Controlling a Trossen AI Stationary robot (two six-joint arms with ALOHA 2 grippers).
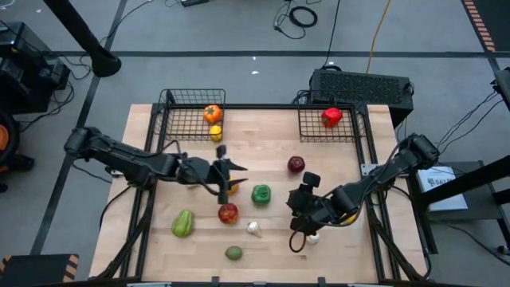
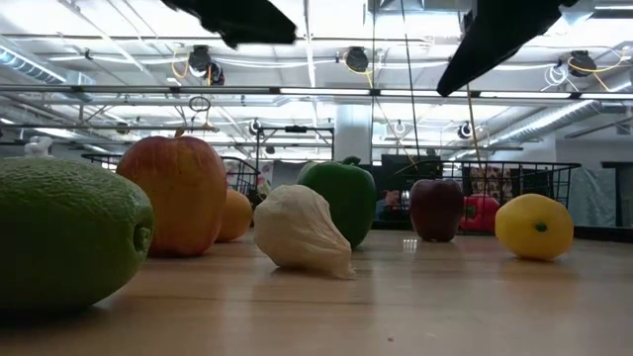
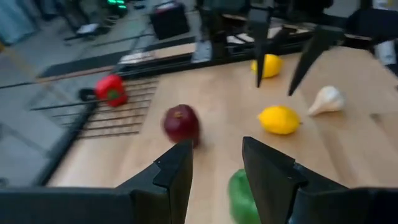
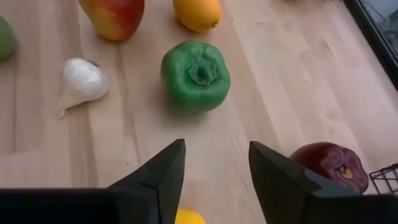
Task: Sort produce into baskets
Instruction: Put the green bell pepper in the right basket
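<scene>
A: Right gripper [image 1: 305,209] hovered over the table's [image 1: 271,247] right-front part, fingers apart, nothing between them. A yellow lemon [image 4: 186,217] lay just under it, untouched.

B: Left gripper [image 1: 227,177]?

A: Mid-table, fingers parted, empty too. An orange piece [image 1: 232,188] sat right beside it.

B: Baskets?

A: Left basket [image 1: 191,119] held an orange tomato-like piece [image 1: 212,113] and a yellow one [image 1: 216,132]. Right basket [image 1: 331,125] held one red pepper [image 1: 331,116]. So three sorted, I'd say.

B: Loose produce?

A: Green pepper [image 1: 260,193] and dark red apple [image 1: 296,164] mid-table, red-yellow apple [image 1: 228,213], garlic bulb [image 1: 253,229], second garlic [image 1: 312,237] by the right gripper, long green piece [image 1: 182,223], lime [image 1: 233,253] near the front edge. Most still left, roughly a quarter done.
</scene>
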